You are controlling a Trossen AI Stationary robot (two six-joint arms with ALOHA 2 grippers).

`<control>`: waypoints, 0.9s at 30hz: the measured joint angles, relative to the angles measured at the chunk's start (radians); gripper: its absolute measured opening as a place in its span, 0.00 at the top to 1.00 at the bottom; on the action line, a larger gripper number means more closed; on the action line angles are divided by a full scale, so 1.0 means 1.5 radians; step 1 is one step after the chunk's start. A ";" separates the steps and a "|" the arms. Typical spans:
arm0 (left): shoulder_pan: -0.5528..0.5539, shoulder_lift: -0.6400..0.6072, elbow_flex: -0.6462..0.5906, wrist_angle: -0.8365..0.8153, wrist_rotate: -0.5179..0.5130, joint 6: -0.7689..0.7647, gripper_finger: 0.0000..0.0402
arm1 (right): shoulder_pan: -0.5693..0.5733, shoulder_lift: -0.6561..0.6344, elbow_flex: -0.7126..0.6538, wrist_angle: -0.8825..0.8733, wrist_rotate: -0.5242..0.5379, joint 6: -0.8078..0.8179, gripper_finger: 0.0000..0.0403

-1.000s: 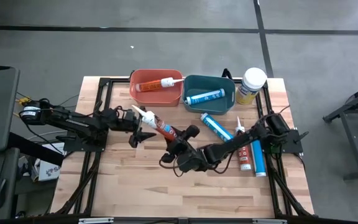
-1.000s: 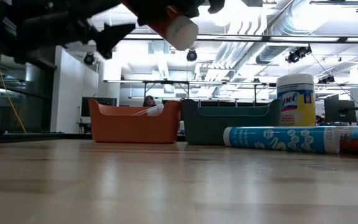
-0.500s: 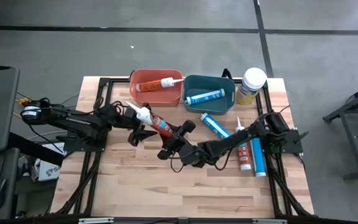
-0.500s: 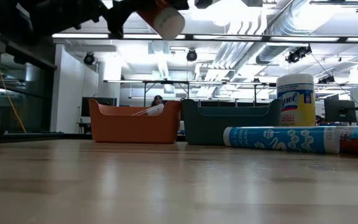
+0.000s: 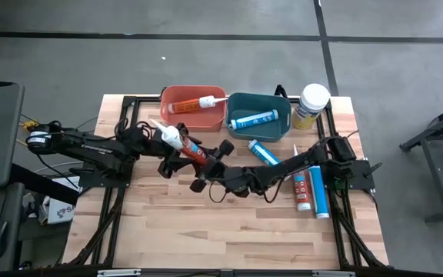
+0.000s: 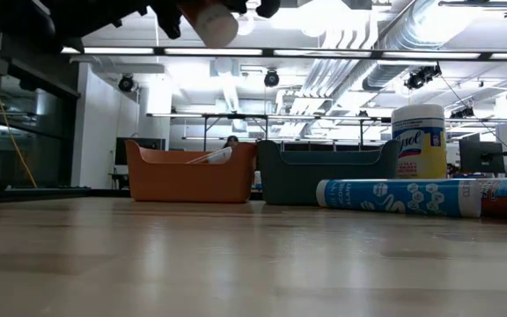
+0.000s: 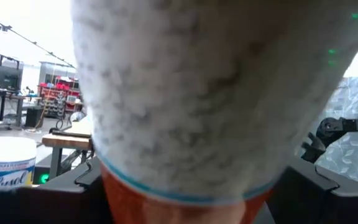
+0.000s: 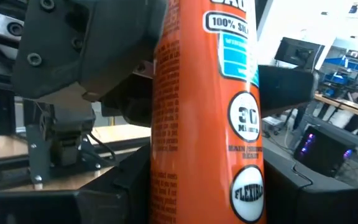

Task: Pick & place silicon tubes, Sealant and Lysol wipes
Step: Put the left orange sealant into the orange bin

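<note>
Jaws of the right gripper (image 5: pixel 206 159) are seen closed around the lower body of an orange silicone tube (image 5: pixel 184 145), held in the air above the tabletop (image 5: pixel 229 223) just in front of the orange bin (image 5: pixel 194 117). Jaws of the left gripper (image 5: pixel 169 152) stand wide on either side of the same tube near its white nozzle end; whether they press on it or are merely spread around it cannot be told. In the right wrist view the orange tube (image 8: pixel 207 112) is shown between the dark fingers with the left gripper's body just beside it. A second orange tube (image 5: pixel 192 105) is lying in the orange bin, and a blue tube (image 5: pixel 252 119) in the teal bin (image 5: pixel 258 100). Three more tubes are left on the tabletop to the right: a blue one (image 5: pixel 266 155), an orange one (image 5: pixel 301 187) and another blue one (image 5: pixel 319 195) beside it. The Lysol wipes (image 5: pixel 311 105) are standing upright at the far right edge, just beside the teal bin.
</note>
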 joint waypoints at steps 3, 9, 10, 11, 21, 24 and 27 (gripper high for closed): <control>0.000 0.000 0.009 0.001 0.000 0.000 0.26 | -0.004 0.000 0.000 0.004 -0.012 0.006 0.51; 0.000 0.001 0.014 -0.002 0.000 -0.004 0.26 | -0.007 0.000 0.000 0.026 -0.026 -0.007 0.51; 0.000 0.007 0.014 0.001 -0.003 -0.006 0.26 | -0.007 0.000 0.000 0.028 -0.026 -0.009 0.51; 0.000 0.013 0.014 0.003 -0.008 -0.010 0.26 | -0.008 0.000 0.000 0.030 -0.026 -0.010 0.51; 0.000 0.023 0.014 0.021 -0.040 -0.014 0.26 | -0.019 0.000 0.000 0.028 -0.047 0.011 0.51; 0.000 0.024 0.014 0.032 -0.040 -0.013 0.29 | -0.019 0.000 0.000 0.028 -0.056 0.011 0.51; 0.000 0.024 0.014 0.036 -0.040 -0.012 0.38 | -0.019 0.000 0.000 0.028 -0.059 0.012 0.51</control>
